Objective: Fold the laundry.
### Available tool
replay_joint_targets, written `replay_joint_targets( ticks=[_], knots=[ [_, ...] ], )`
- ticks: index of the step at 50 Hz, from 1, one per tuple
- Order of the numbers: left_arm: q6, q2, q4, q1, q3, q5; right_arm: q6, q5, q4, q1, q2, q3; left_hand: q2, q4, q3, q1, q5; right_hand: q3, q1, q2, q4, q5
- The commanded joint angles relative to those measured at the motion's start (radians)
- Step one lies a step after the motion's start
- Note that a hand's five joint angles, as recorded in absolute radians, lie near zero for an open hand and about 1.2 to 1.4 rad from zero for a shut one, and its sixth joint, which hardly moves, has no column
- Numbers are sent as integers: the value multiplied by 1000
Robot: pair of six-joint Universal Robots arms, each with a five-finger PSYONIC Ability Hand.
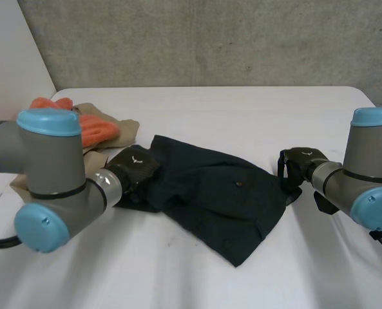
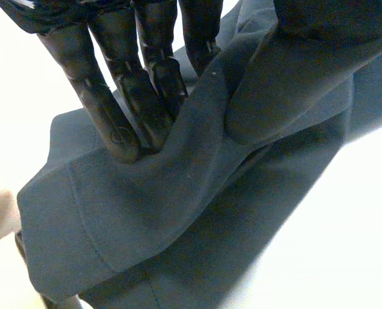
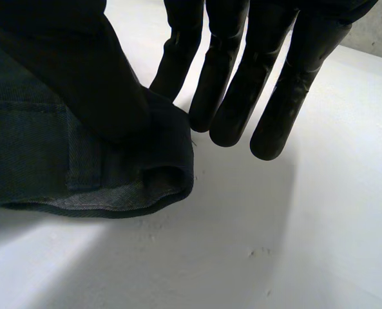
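Observation:
A dark navy garment (image 1: 223, 193) lies crumpled across the middle of the white table (image 1: 242, 109). My left hand (image 1: 134, 166) is at the garment's left end. In the left wrist view its fingers (image 2: 116, 109) and thumb (image 2: 287, 84) pinch a raised ridge of the cloth (image 2: 145, 219). My right hand (image 1: 300, 161) is at the garment's right end. In the right wrist view its thumb (image 3: 81, 77) presses a hemmed corner of the cloth (image 3: 23, 161) against the nearest finger, and that corner is lifted a little off the table. Its other fingers (image 3: 242, 96) reach straight past the edge.
An orange garment (image 1: 94, 129) lies on a beige one (image 1: 123, 129) at the back left, close behind my left arm. A grey wall (image 1: 210, 38) runs behind the table. Bare table stretches in front of the dark garment and behind it.

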Motion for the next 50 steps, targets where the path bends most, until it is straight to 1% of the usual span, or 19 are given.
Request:
replay_joint_targets(
  ticks=[1, 6, 9, 10, 12, 13, 14, 15, 17, 18, 21, 22, 25, 26, 28, 33, 37, 43, 50],
  knots=[
    [-15, 164, -104, -26, -169, -30, -2, -9, 0, 5, -53, 15, 202, 202, 209, 314, 214, 219, 489, 228, 215, 264],
    [-18, 291, -155, -89, -287, -23, -18, -29, 0, 38, -96, 36, 202, 202, 209, 314, 214, 219, 489, 228, 215, 264],
    [-20, 342, -155, -101, -309, -23, -47, -61, -2, 44, -128, 52, 202, 202, 209, 314, 214, 219, 489, 228, 215, 264],
    [-18, 371, -155, -100, -313, -24, -56, -69, -2, 45, -137, 58, 150, 150, 157, 262, 162, 219, 489, 228, 215, 264],
    [-18, 396, -151, -95, -312, -27, -85, -104, -8, 53, -163, 79, -52, -51, -45, 60, -40, 219, 489, 228, 215, 264],
    [-16, 404, -144, -94, -306, -27, -97, -116, -9, 61, -171, 85, -230, -230, -223, -119, -219, 219, 489, 228, 215, 264],
    [-15, 416, -123, -83, -292, -29, -110, -129, -9, 68, -179, 92, -616, -615, -609, -504, -604, 219, 489, 228, 215, 264],
    [-13, 419, -105, -72, -280, -29, -136, -150, -11, 83, -195, 107, -759, -759, -752, -647, -747, 219, 489, 228, 215, 264],
    [-13, 419, -57, -45, -255, -30, -162, -172, -19, 94, -209, 122, -895, -895, -888, -783, -883, 219, 489, 228, 215, 264],
    [-15, 416, -4, -13, -234, -32, -172, -179, -23, 99, -217, 131, -933, -933, -926, -822, -922, 219, 489, 228, 215, 264],
    [-16, 399, 78, 23, -206, -33, -199, -195, -51, 108, -258, 168, -931, -931, -924, -819, -919, 219, 489, 228, 215, 264],
    [-13, 379, 127, 38, -194, -36, -203, -195, -58, 111, -284, 185, -931, -931, -924, -819, -919, 219, 489, 228, 215, 264],
    [-13, 339, 178, 49, -171, -36, -203, -199, -63, 114, -315, 205, -928, -928, -921, -816, -916, 219, 489, 228, 215, 264],
    [-15, 301, 204, 51, -150, -35, -203, -201, -63, 117, -327, 214, -931, -931, -924, -819, -919, 219, 489, 228, 215, 264],
    [-15, 267, 212, 54, -126, -35, -203, -199, -63, 127, -338, 220, -931, -931, -924, -819, -919, 219, 489, 228, 215, 264],
    [-15, 127, 207, 57, -38, -27, -205, -192, -63, 145, -343, 234, -931, -931, -924, -819, -919, 219, 489, 228, 215, 264],
    [-13, 36, 176, 40, -2, -24, -203, -186, -62, 146, -348, 243, -928, -928, -921, -816, -916, 219, 489, 228, 215, 264],
    [-15, -29, 124, 37, 26, -12, -203, -184, -60, 140, -358, 260, -905, -904, -898, -793, -893, 219, 489, 228, 215, 264],
    [-16, -70, 87, 37, 45, 14, -203, -182, -60, 130, -375, 270, -655, -655, -648, -543, -643, 219, 489, 228, 215, 264]
  ],
)
